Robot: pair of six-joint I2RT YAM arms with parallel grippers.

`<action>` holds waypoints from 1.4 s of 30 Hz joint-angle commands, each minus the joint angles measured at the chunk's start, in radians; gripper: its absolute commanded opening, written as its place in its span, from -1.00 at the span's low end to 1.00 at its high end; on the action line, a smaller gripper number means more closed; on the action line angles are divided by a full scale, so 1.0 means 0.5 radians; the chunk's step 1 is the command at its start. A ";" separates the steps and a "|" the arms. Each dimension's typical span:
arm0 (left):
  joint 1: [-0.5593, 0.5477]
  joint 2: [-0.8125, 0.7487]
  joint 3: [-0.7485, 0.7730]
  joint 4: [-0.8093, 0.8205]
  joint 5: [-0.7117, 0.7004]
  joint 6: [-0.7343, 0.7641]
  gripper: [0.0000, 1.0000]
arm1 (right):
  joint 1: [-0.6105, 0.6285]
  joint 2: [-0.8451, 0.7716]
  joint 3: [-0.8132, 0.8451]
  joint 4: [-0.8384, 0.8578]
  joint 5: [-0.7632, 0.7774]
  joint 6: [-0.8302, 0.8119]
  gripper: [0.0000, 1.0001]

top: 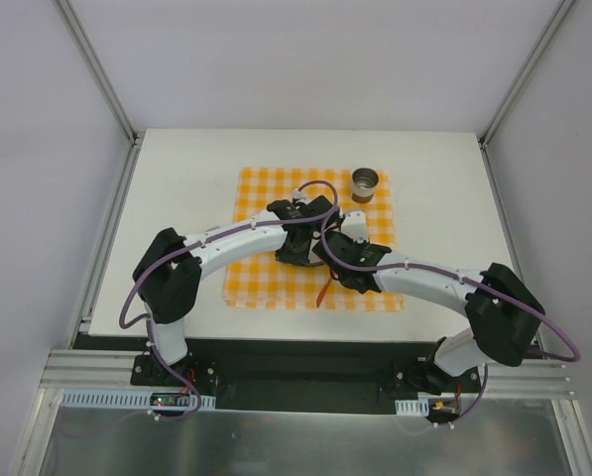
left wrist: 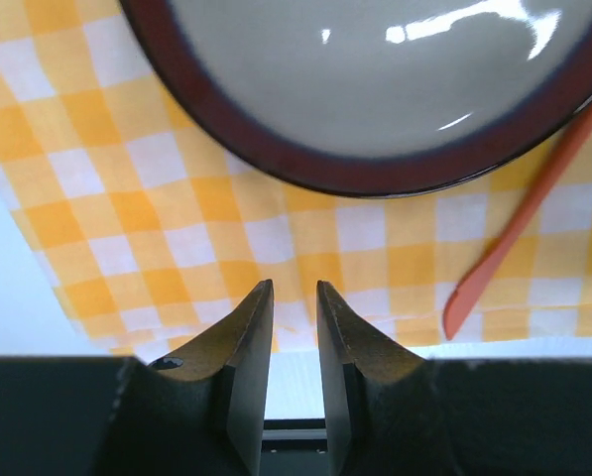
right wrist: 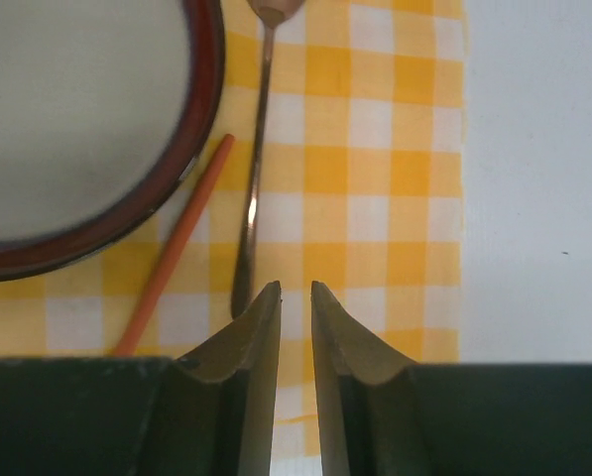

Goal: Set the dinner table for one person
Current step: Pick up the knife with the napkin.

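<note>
Dinner table point(top: 444, 188) | arms point(top: 236, 238) bent inward | left end effector point(left wrist: 296, 290), right end effector point(right wrist: 296, 290) closed, empty

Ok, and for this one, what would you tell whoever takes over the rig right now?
Left gripper: jaws nearly closed, empty, above the mat near the plate.
Right gripper: same, by the handle end of the spoon.
Plate, orange utensil and spoon lie on the mat; the cup stands at its far right corner.
Done: pieces placed.
Left: maybe straighten the slanted orange utensil, then retract both arms.
</note>
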 commanded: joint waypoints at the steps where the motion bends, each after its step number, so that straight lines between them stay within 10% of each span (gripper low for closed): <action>1: -0.044 -0.235 -0.152 0.028 -0.148 -0.094 -0.52 | 0.097 0.187 0.168 0.122 0.133 0.039 -0.56; 8: 0.005 -0.435 -0.385 0.043 -0.265 -0.168 -0.48 | 0.152 0.313 0.196 0.346 0.139 -0.071 -0.15; 26: 0.358 -0.312 -0.346 0.184 -0.136 0.025 -0.49 | 0.189 0.150 0.125 0.276 0.357 0.073 -0.14; 42: 0.671 -0.705 -0.711 0.347 0.020 0.111 -0.49 | 0.244 0.242 0.048 0.098 0.563 0.981 -0.17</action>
